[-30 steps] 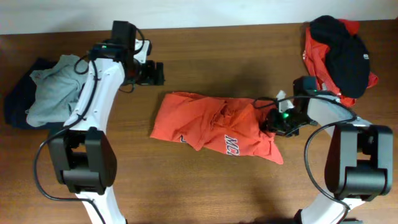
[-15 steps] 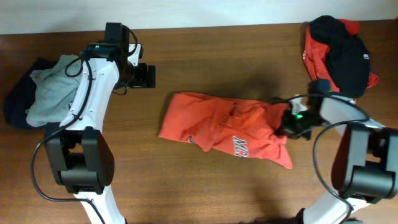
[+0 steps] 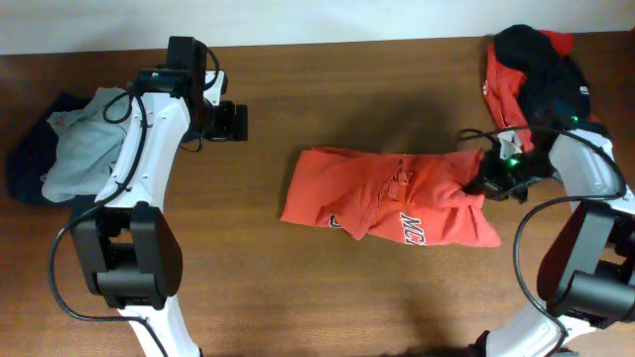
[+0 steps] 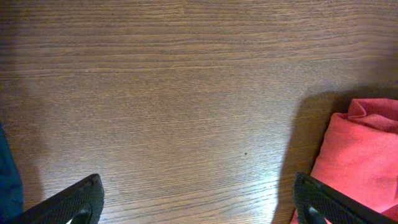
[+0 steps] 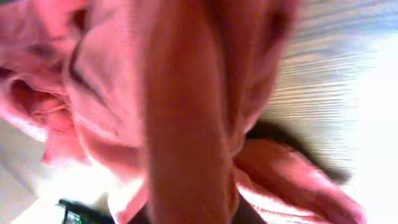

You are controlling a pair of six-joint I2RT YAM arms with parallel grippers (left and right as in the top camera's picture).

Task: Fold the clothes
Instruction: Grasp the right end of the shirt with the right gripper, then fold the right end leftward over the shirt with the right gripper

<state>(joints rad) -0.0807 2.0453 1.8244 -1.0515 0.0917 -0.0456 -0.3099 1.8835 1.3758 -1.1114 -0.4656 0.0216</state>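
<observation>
**Orange shirt: limp, light, held at one end only**

Shirt (image 3: 397, 198) lies crumpled mid-worktop (image 3: 347, 89), long axis L–R, white lettering showing nr its front-right part. Not flat: ridges + overlapping folds thru the middle.

Right hand (image 3: 493, 178) sits at the shirt's right end, clamped on the cloth, which gathers to a point there. Right wrist view = mostly blurred orange fabric, some wood at the right, so the fingertips are hidden. Grip judged from the bunching.

Left hand (image 3: 234, 122) hovers over bare wood, up-left of the shirt and well apart from it. Fingers (image 4: 78, 199) spread wide, nothing btwn. Shirt edge just shows at the right of the left wrist view.

Other clothes: grey pile (image 3: 84, 144) far left, on something dark blue. Red-and-black pile (image 3: 541, 79) at back right, near the right arm.

Handling, my read:
- Thin knit, v. light, no stiffness, not fragile.
- Sags + stretches from any single pinch. A one-point hold only ropes it.
- Wood looks smooth, so it shd slide easily, but the folds travel w/ it rather than flatten.

Where to hold: two points on the same edge, pulled apart for tension, then laid flat. The left end is free, so the left hand shd take a corner there. Pinch the edge, not the bunched middle. Which end is hem or collar: can't tell.
</observation>
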